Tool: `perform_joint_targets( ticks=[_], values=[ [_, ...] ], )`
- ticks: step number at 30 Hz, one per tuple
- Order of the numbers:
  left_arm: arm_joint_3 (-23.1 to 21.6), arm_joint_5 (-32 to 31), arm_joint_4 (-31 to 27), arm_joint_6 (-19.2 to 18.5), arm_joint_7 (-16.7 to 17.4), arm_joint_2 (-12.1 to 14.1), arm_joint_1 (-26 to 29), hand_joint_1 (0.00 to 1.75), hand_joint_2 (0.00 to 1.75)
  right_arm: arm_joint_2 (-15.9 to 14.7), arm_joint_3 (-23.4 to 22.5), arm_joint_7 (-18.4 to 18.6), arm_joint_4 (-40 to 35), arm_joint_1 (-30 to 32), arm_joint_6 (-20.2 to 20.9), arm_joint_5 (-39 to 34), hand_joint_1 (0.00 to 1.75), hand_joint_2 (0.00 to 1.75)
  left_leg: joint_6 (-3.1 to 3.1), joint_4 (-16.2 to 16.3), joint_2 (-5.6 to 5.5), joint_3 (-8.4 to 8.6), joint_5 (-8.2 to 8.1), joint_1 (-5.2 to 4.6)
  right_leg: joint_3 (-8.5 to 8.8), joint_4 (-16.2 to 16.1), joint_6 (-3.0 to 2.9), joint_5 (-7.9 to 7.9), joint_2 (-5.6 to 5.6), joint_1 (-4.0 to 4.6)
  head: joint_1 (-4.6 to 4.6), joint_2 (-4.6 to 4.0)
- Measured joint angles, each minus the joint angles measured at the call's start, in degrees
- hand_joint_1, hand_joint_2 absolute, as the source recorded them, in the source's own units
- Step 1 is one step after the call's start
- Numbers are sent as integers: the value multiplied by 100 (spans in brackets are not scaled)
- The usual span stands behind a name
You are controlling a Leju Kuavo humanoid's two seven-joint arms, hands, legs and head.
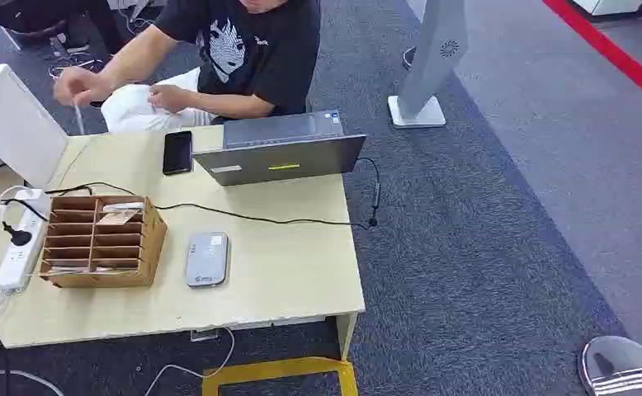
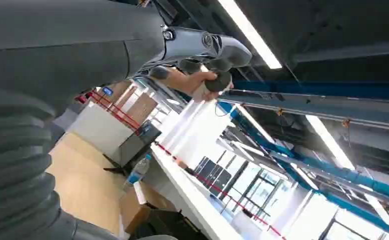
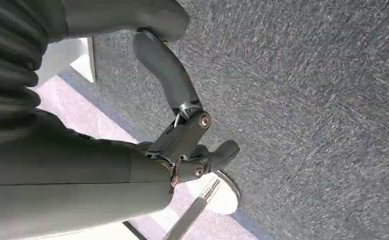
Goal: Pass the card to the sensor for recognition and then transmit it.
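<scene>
My right robot hand (image 3: 192, 145) hangs over grey carpet (image 3: 307, 100), thumb spread away from the fingers, nothing in it. My left robot hand (image 2: 210, 55) is turned up toward the ceiling lights, fingers curled in; a person's hand and forearm show beyond them, and I cannot tell whether anything is gripped.

The card (image 1: 120, 218) sits in the cardboard rack (image 1: 103, 241) on the table (image 1: 285, 272), in a slot of the rack's far right column. The grey sensor (image 1: 206, 258) lies flat just right of the rack; a phone (image 1: 177, 152) and laptop (image 1: 280, 153) lie beyond the rack, a person behind them.

I expect the card to be light, thin, stiff and slick, so I would pinch its protruding edge flat between thumb and finger.
</scene>
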Motion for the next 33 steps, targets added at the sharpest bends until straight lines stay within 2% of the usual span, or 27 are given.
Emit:
perform_joint_targets(
  ticks=[3, 7, 10, 16, 20, 22, 26, 31, 33],
  values=[
    [-59, -33, 232, 9, 11, 65, -125, 0, 175, 0, 0, -26, -26, -8, 0, -15, 0, 175, 0, 0, 2, -2, -1, 0, -4, -1, 0, 0, 4, 0, 0, 0],
    [-249, -323, 744, -61, 188, 87, -476, 0, 175, 0, -59, -173, -72, -35, 0, -116, 0, 175, 0, 4, -1, -10, 0, 0, -14, -2, 1, 1, -1, 0, 2, 0],
    [-525, -448, 1137, -236, 212, 52, -853, 0, 175, 0, -118, -190, -120, -85, 0, -157, 0, 175, 3, 3, 1, -11, 3, -1, -11, -1, 4, 9, 0, 0, 2, 0],
    [-863, -498, 1519, -315, 240, -9, -1166, 0, 175, 0, -166, -195, -173, -103, 0, -157, 0, 175, 3, 4, 22, -10, 3, -1, -17, -1, 2, 15, 20, 0, 2, 0],
    [-1154, -312, 1558, -1026, 398, -40, -1273, 0, 175, -2, -206, -225, -177, -107, 0, -157, 0, 175, 3, 7, 19, -15, 3, -1, -25, -2, 3, 14, 17, 0, 2, 0],
    [-1354, -134, 1537, -1245, 489, -92, -1361, 0, 175, -11, -218, -245, -175, -110, 0, -151, 0, 175, 3, 7, 18, -17, 3, -1, -24, -1, 3, 15, 17, 0, 2, 0],
    [-1736, -72, 1311, -1379, 597, -179, -1472, 0, 175, -20, -264, -260, -175, -107, 0, -114, 0, 175, 3, 7, 25, -18, 3, -3, -24, -1, 5, 17, 21, -2, 2, 0],
    [-1972, 83, 1108, -1388, 743, -179, -1488, 0, 175, -26, -302, -260, -170, -107, 0, -111, 0, 175, 3, 7, 24, -18, 3, -2, -24, -1, 5, 17, 21, -2, 2, 0],
    [-2002, 147, 1075, -1364, 767, -179, -1487, 17, 175, -26, -313, -262, -168, -107, 0, -114, 0, 175, 3, 6, 23, -18, 3, 0, -24, -1, 4, 16, 20, -2, 2, 0]
  ],
)
